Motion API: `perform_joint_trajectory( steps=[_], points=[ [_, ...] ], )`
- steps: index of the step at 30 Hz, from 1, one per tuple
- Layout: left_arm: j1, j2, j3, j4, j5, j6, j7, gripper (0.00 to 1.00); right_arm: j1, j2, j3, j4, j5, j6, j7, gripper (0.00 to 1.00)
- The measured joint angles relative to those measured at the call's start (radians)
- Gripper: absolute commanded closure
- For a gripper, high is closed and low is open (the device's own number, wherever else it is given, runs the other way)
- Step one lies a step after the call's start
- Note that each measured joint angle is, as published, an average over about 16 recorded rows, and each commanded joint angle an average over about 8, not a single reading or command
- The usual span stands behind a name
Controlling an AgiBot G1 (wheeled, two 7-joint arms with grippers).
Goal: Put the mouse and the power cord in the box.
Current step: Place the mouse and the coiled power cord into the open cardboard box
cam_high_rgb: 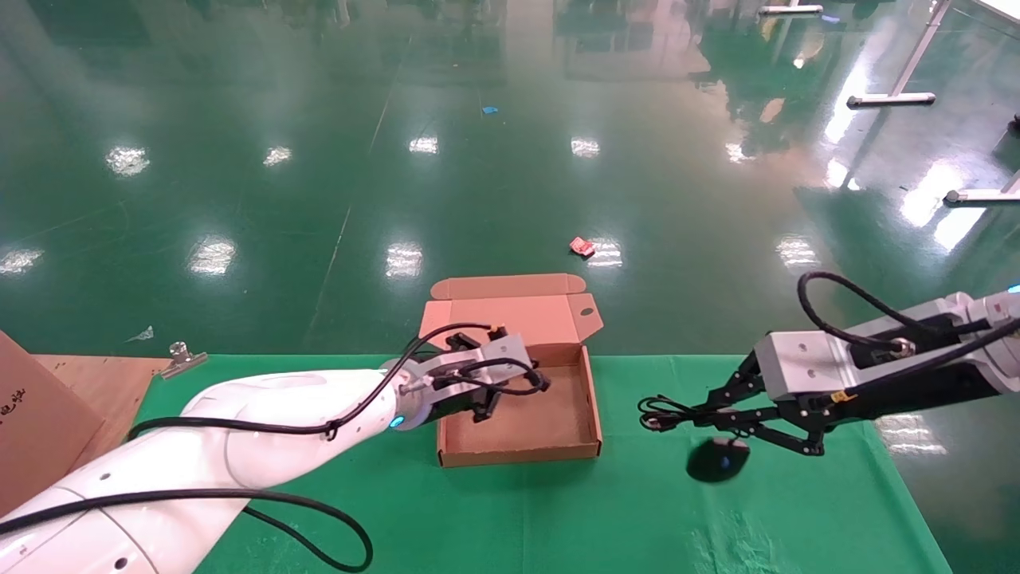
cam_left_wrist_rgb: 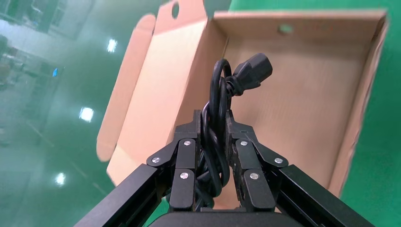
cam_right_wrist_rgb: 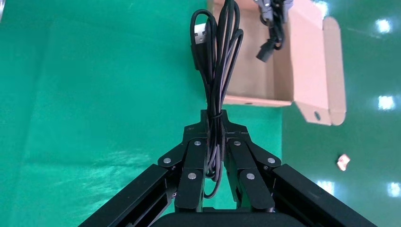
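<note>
The power cord [cam_left_wrist_rgb: 218, 113] is clamped by the left gripper [cam_high_rgb: 486, 399] above the box [cam_high_rgb: 594, 399]; the mouse [cam_high_rgb: 717, 460] cable is pinched by the right gripper [cam_high_rgb: 701, 416] at 3 o'clock, bare cloth between.

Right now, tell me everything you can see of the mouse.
The mouse is small, black and oval, seemingly plastic, with a blue spot at its wheel. It hangs just off the green table, to the right of the box, not inside it. Its thin black cable is bundled in loops with a USB plug at one end, and the right gripper is shut on that bundle. Nothing else touches it.
</note>
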Motion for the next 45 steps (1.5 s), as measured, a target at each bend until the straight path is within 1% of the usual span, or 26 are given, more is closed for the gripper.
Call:
perform_joint_trajectory(
  steps=[6,15,16,17,18,23,24,25,26,36,45],
  points=[
    [-0.001,0.000,0.064,-0.007,-0.087,-0.031,-0.033,1.00,-0.024,0.009,0.004,0.014,0.002,0.006,0.009,1.00],
    [-0.014,-0.001,0.144,-0.003,-0.189,-0.065,-0.059,1.00,-0.055,0.018,0.011,0.049,0.007,0.008,0.032,1.00],
    [-0.016,-0.001,0.152,-0.003,-0.198,-0.068,-0.059,0.98,-0.058,0.019,0.012,0.053,0.008,0.008,0.035,1.00],
    [-0.017,-0.001,0.159,-0.004,-0.208,-0.070,-0.058,0.93,-0.061,0.020,0.012,0.058,0.009,0.008,0.038,1.00],
    [-0.019,-0.001,0.166,-0.004,-0.218,-0.072,-0.056,0.83,-0.064,0.021,0.013,0.062,0.009,0.008,0.041,1.00],
    [-0.028,-0.001,0.197,-0.006,-0.264,-0.081,-0.045,0.20,-0.076,0.026,0.016,0.082,0.011,0.005,0.056,1.00],
    [-0.030,-0.002,0.202,-0.006,-0.273,-0.083,-0.041,0.10,-0.077,0.027,0.017,0.086,0.012,0.004,0.059,1.00],
    [-0.031,-0.002,0.207,-0.007,-0.282,-0.084,-0.038,0.03,-0.079,0.027,0.017,0.090,0.012,0.003,0.061,1.00],
    [-0.033,-0.002,0.211,-0.007,-0.292,-0.086,-0.034,0.00,-0.081,0.028,0.018,0.094,0.012,0.003,0.064,1.00],
    [-0.044,-0.002,0.254,0.004,-0.367,-0.099,0.006,0.00,-0.089,0.031,0.022,0.126,0.013,-0.006,0.086,1.00],
    [-0.065,-0.011,0.280,0.020,-0.417,-0.086,0.080,0.00,-0.079,0.011,0.027,0.151,0.014,-0.011,0.110,1.00]
  ],
)
